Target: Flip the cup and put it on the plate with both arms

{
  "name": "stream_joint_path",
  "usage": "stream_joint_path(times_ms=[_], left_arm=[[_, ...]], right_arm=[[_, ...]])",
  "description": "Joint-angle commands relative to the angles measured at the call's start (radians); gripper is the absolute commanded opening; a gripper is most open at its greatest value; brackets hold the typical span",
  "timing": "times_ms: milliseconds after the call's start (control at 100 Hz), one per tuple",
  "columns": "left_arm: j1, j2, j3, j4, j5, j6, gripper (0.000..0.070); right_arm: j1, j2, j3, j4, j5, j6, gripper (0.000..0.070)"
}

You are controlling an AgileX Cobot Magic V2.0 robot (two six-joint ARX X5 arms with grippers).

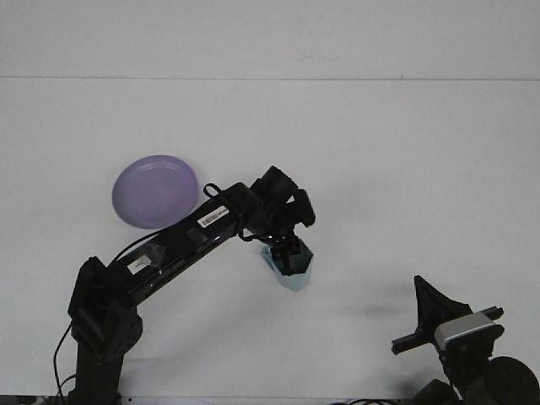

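The desk (pixel 405 169) is plain white. The plate (pixel 155 191) at far left is solid lavender-purple. The cup (pixel 293 268) is translucent teal-blue. Both arms are black; the left arm (pixel 181 240) carries small white labels, the right gripper (pixel 447 325) a pale grey block.

Front view: bright, even, diffuse light; the white scene is close to washed out.

The table (pixel 405 169) reads nearly pure white with little texture, separated from the back wall only by a thin grey line. Shadows are soft and faint: a pale grey smear lies on the table right of the cup (pixel 291 268), another weak one left of the right gripper (pixel 422 325). The black left arm (pixel 186 240) shows almost no surface detail, only its white labels. The purple plate (pixel 156 191) carries a mild sheen, no hard glare. Focus is slightly soft overall, edges a little fuzzy. Straight table line, no visible edge distortion.
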Motion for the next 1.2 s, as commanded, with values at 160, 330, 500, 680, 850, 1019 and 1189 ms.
stream_joint_path(times_ms=[160, 330, 500, 680, 850, 1019, 1189], left_arm=[[0.023, 0.021, 0.134, -0.1, -0.024, -0.06, 0.0012], [0.096, 0.001, 0.203, -0.185, -0.042, -0.113, 0.0012], [0.209, -0.058, 0.204, -0.246, -0.086, -0.175, 0.0011], [0.378, -0.124, 0.204, -0.281, -0.103, -0.252, 0.0011], [0.539, -0.151, 0.205, -0.318, -0.157, -0.311, 0.0011], [0.661, -0.149, 0.205, -0.365, -0.164, -0.33, 0.0012], [0.736, -0.142, 0.205, -0.365, -0.198, -0.332, 0.0012]], right_arm=[[0.006, 0.0, 0.003, 0.006, 0.0, 0.01, 0.0], [0.006, 0.0, 0.003, 0.006, 0.0, 0.01, 0.0], [0.006, 0.0, 0.003, 0.006, 0.0, 0.01, 0.0], [0.006, 0.0, 0.003, 0.006, -0.001, 0.014, 0.0], [0.006, 0.0, 0.003, 0.006, -0.001, 0.014, 0.0], [0.006, 0.0, 0.003, 0.006, -0.001, 0.015, 0.0], [0.006, 0.0, 0.003, 0.006, -0.001, 0.033, 0.0]])
